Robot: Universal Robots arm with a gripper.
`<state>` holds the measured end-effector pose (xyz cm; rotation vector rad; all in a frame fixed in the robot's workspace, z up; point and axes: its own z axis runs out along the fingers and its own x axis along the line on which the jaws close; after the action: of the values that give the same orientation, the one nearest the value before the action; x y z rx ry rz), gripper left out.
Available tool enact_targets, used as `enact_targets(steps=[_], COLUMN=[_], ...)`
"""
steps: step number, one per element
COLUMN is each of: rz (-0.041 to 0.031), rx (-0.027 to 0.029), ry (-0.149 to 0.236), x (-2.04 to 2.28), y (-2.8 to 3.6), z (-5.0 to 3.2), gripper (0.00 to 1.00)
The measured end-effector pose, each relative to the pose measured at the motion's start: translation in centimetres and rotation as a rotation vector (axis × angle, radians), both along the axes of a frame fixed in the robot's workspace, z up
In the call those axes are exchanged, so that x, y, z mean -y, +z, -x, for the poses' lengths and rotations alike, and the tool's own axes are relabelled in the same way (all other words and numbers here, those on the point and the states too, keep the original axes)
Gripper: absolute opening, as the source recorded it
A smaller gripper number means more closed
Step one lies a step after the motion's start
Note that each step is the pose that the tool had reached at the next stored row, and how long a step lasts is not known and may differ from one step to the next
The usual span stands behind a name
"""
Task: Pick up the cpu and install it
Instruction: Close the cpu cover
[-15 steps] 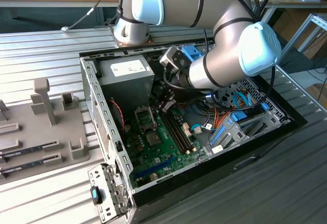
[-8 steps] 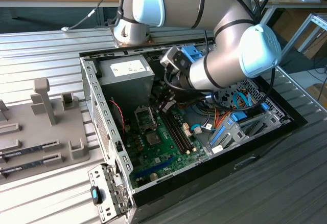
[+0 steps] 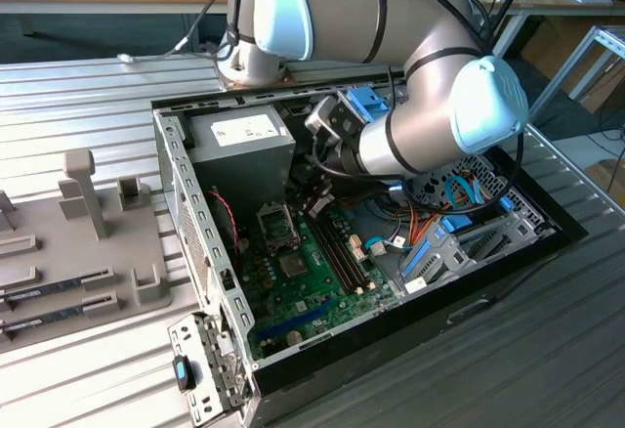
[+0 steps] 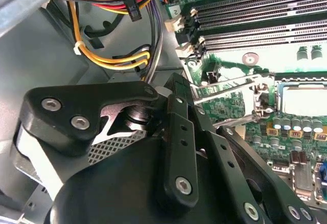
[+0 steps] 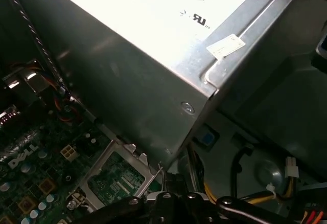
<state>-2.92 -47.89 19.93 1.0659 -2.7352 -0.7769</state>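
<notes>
**Well inside the case, pincer at the socket**

Quickly, big to small. The arm (image 3: 391, 18) reaches down into the open computer case (image 3: 186, 203). The power-supply box (image 5: 153, 55) stands close alongside the pincer (image 4: 176, 93), a corner of it just above in the first wrist view. The wire bundle (image 4: 117, 58) runs behind the pincer, near but not touching as far as I can see. The motherboard (image 4: 230, 60) lies under and ahead of the pincer, with the memory slots (image 4: 255, 9) beyond. The hinged socket frame (image 4: 230, 98) is lifted, its near edge right at the pincer's tip. The pincer is pressed together.

A pale grey square in the socket just past the frame reads as the cpu (image 4: 301, 98), apparently lying flat. Glare makes that a guess.

My judgement is that this is the frame-closing stage. To do it well, the chip must lie level and square in the socket, with no downward force from the tip on the chip itself. The tip should push the raised frame shut and stay clear of the wires.
</notes>
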Motion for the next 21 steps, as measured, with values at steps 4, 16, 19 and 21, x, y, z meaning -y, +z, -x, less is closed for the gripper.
enact_targets(steps=[4,16,19,21], rz=[0.0,-0.0024,-0.0031,-0.0039], rx=[0.0,0.0,0.0,0.0], ry=[0.0,0.0,0.0,0.0], x=[-0.11,-0.13,-0.12,-0.13], y=[-0.46,-0.8,-0.65,-0.44], z=[0.0,0.17,0.18,0.18], gripper=[0.11,0.11,0.11,0.11])
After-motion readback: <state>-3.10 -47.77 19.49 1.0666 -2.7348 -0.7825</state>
